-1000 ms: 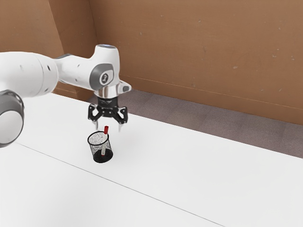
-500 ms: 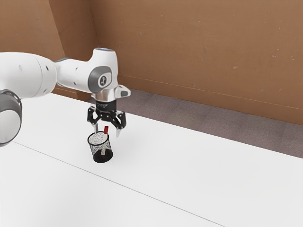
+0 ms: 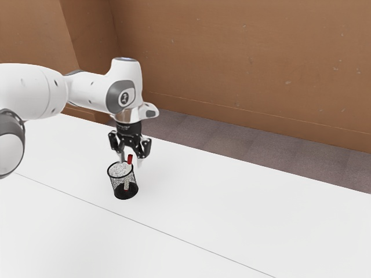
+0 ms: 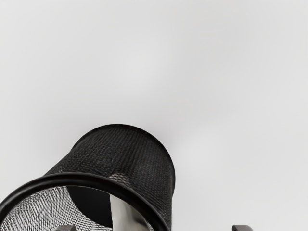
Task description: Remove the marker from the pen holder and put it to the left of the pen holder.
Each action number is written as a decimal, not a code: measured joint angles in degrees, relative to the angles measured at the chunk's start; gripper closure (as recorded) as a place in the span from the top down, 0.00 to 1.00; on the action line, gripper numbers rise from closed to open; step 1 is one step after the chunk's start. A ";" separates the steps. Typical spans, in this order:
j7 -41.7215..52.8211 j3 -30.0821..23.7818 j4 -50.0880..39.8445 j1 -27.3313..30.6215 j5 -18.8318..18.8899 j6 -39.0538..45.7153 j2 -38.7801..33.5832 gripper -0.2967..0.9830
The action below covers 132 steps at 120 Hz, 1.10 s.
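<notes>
The marker (image 3: 130, 159) stands in the holder (image 3: 117, 185), so it isn't out for you. Its red end sticks up above the holder's rim, leaning slightly to the exterior view's right, and you can make out its pale body through the mesh. In the wrist view you can see that pale body inside the holder's mouth.

Your gripper (image 3: 130, 163) is over the holder, pointing down, its two fingers apart with the marker's red end between them as the exterior view shows it. You can't tell from here whether either finger touches it. In the wrist view one fingertip is over the holder's mouth and the other is out past its rim.

The holder stands upright on the white table (image 3: 243, 202). Your arm (image 3: 87, 90) comes in above it from the exterior view's left. Beyond the holder, past the table's far edge, you have grey floor (image 3: 200, 128), then a brown wall (image 3: 243, 63).
</notes>
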 joint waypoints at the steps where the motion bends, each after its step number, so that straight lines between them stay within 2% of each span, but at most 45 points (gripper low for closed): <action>1: 0.07 0.00 0.00 -0.01 0.01 0.04 0.00 0.54; 31: 1.45 0.05 0.01 0.06 0.06 0.85 0.01 0.35; 58: 1.97 0.11 0.01 0.15 0.29 1.18 -0.16 0.23; 86: 2.33 0.85 -0.29 0.43 0.66 0.53 -2.86 0.21; 104: 2.35 1.08 -4.91 1.12 2.31 -0.33 -11.76 0.20; 122: 2.20 1.03 -6.33 5.18 4.23 -0.71 -20.02 0.19; 132: 2.14 0.96 -6.68 10.46 4.64 -0.68 -19.67 0.19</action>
